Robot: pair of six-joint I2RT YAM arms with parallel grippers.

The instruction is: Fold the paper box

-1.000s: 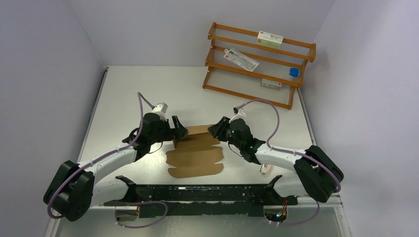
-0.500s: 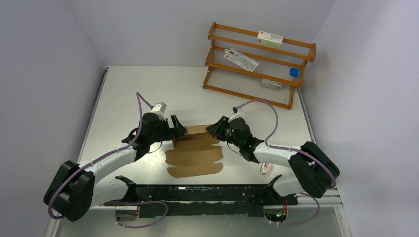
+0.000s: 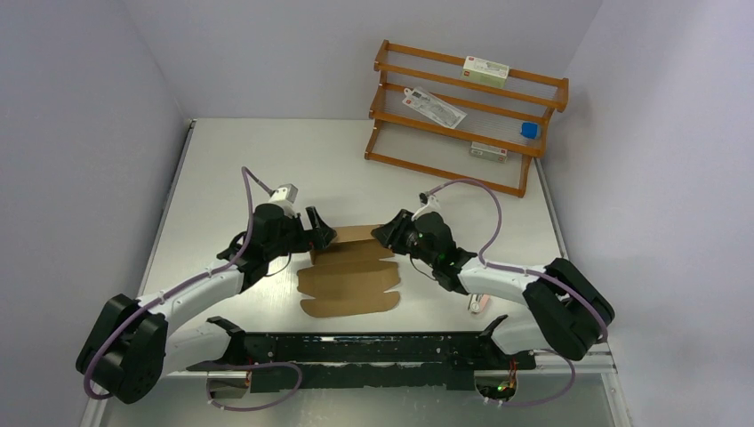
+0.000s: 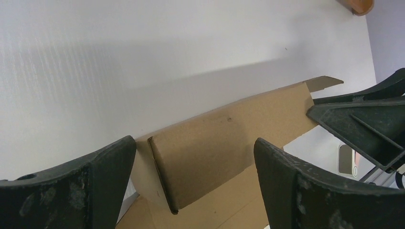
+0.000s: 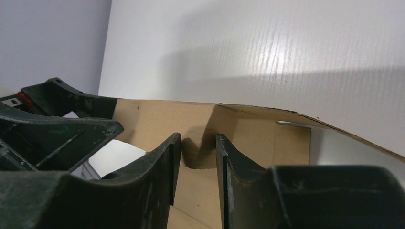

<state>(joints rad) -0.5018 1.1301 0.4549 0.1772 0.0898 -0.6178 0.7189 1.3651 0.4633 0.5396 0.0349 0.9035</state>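
The paper box point(image 3: 348, 276) lies on the white table point(image 3: 267, 160) between my two arms, a brown die-cut cardboard sheet with notched side edges. Most of it lies flat, while the strip along its far edge is lifted off the table. My left pincer point(image 3: 322, 238) sits at the far left corner of the sheet with its fingers spread as wide as they go. From my left wrist I see the pincer point(image 4: 193, 143) straddling the raised strip of the cardboard point(image 4: 215, 138), with neither finger touching it. My right pincer point(image 3: 384, 235) is at the far right corner, facing the left one across the lifted strip. From my right wrist I see its fingers point(image 5: 197, 138) drawn close, with only a narrow gap between them, and a creased piece of the cardboard point(image 5: 258, 133) standing right at that gap. I cannot tell whether the fingers are actually pinching the flap or only flanking it. A wooden rack point(image 3: 462, 116) stands well apart at the far right corner of the table, with a few small packets on its shelves.
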